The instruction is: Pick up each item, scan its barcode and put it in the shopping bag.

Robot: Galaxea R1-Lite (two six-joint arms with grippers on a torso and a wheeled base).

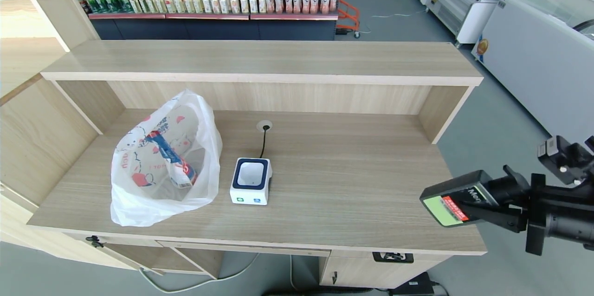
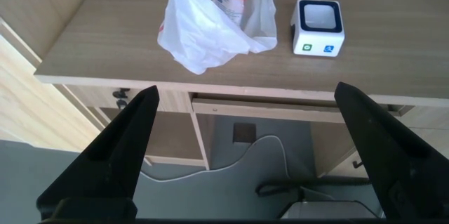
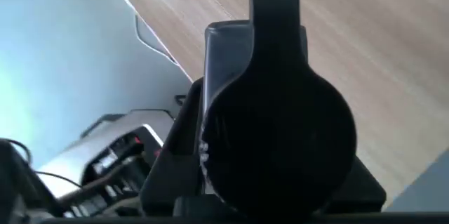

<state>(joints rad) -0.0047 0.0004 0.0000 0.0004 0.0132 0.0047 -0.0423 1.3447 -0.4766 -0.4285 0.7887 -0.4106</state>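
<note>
At the right edge of the light wooden tabletop (image 1: 348,184), the right gripper (image 1: 503,212) has its fingers clamped on a black rectangular box with a green-and-red label (image 1: 452,205). It should go left, barcode face turned squarely to the white cube scanner (image 1: 251,177). The left gripper (image 2: 247,94) hangs before the tabletop, fingers spread. The white printed plastic shopping bag (image 1: 139,203) holds a blue-and-white carton (image 1: 174,161).
</note>
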